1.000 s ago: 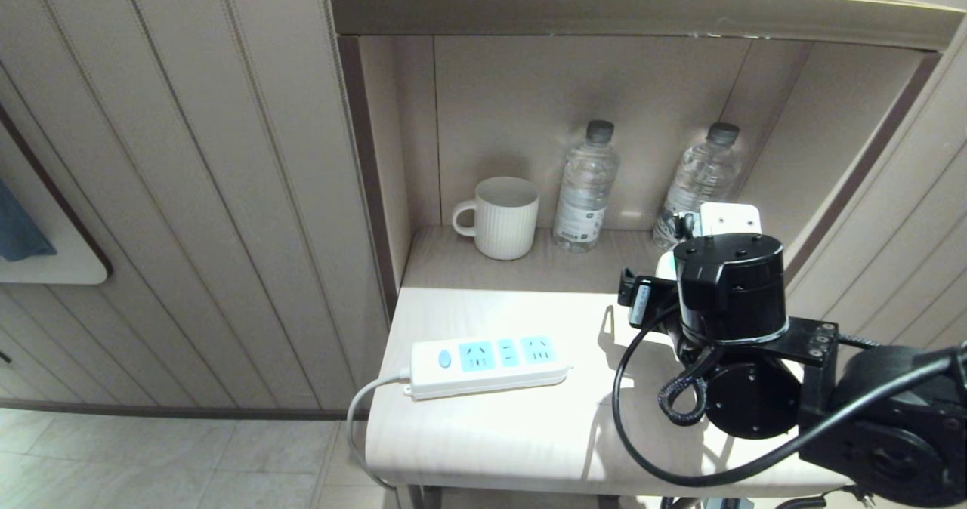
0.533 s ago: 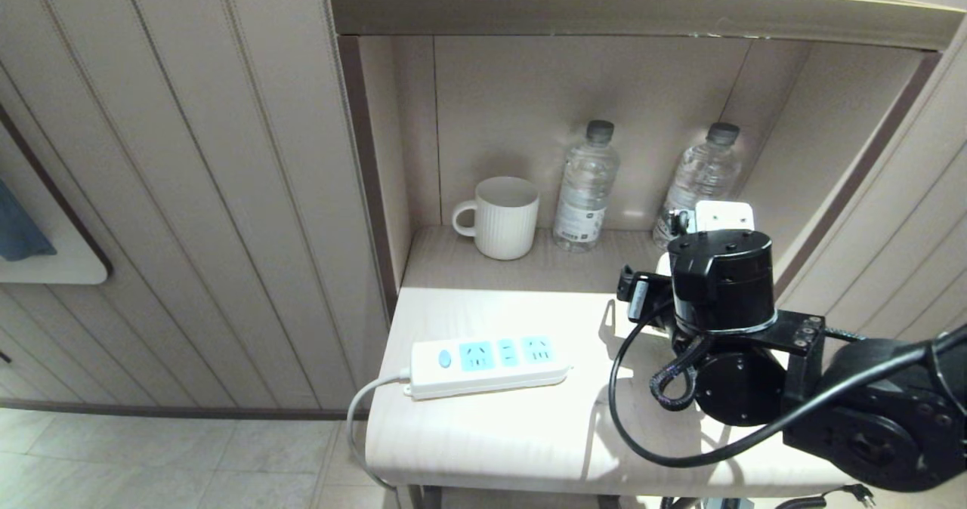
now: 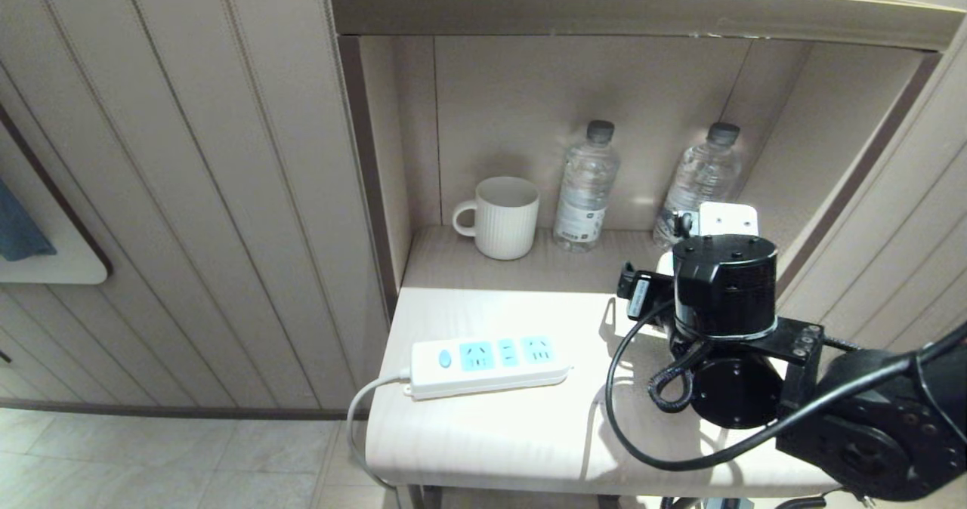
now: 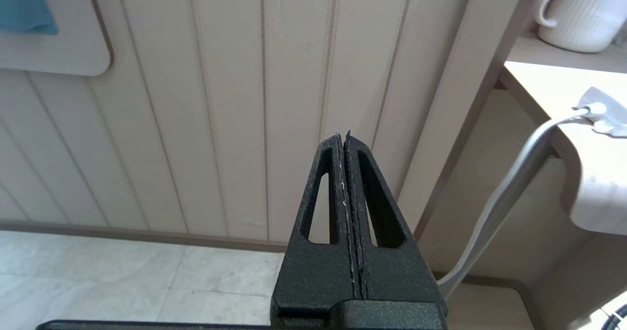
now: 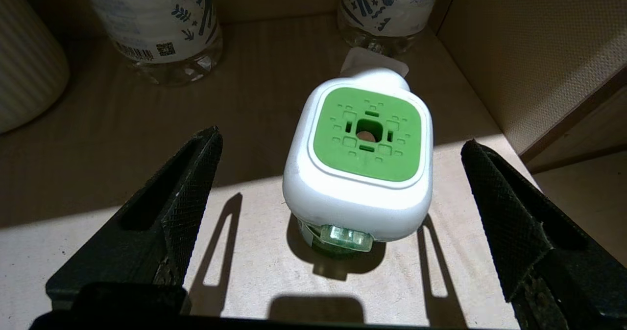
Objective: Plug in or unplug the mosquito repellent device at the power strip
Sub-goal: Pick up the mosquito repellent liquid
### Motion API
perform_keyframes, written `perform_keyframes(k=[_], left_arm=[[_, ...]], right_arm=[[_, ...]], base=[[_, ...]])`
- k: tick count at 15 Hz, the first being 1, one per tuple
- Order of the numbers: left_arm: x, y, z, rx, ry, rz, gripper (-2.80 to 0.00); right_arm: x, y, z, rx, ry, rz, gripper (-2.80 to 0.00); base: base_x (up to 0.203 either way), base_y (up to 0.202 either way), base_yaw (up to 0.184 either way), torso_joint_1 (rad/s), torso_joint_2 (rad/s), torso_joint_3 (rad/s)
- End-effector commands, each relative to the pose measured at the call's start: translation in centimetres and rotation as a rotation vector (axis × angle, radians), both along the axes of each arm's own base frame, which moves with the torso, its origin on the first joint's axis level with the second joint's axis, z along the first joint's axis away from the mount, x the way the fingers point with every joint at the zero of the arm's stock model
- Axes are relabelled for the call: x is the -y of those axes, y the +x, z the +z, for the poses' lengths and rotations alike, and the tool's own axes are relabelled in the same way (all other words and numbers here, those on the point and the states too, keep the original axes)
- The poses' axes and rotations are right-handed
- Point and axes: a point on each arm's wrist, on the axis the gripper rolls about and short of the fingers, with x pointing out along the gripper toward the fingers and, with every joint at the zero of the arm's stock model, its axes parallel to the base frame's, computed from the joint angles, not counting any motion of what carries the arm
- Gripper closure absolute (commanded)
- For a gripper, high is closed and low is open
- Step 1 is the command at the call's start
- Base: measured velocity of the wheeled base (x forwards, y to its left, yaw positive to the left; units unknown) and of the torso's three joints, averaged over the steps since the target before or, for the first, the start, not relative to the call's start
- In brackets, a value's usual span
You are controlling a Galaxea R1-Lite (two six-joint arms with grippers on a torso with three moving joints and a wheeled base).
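Right gripper [image 5: 338,149] slightly shifted, fingers wide around mosquito repellent device [image 5: 360,161].

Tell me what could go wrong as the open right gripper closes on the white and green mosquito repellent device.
The white and green mosquito repellent device stands upright between the right gripper fingers, untouched; an uneven close might tip it. The two clear plastic water bottles stand close behind, so overshooting could knock them. In the head view the arm hides the device.
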Motion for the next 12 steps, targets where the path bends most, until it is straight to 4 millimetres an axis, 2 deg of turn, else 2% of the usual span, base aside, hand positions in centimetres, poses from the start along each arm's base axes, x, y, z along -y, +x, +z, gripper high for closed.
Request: perform_keyframes(k=[1,12], left_arm=[[0.0,0.0,0.0,0.002,-0.001,0.0,0.0],[0.0,0.0,0.0,0.003,-0.001,0.0,0.0]], right_arm=[[0.2,-0.4,-0.5,0.025,0.003,-0.004,-2.8],[-0.3,0.6,-4.0,0.164,-0.101,0.001,-2.8]], base=[[0.0,0.0,0.0,0.0,0.0,0.0],[0.0,0.0,0.0,0.0,0.0,0.0]])
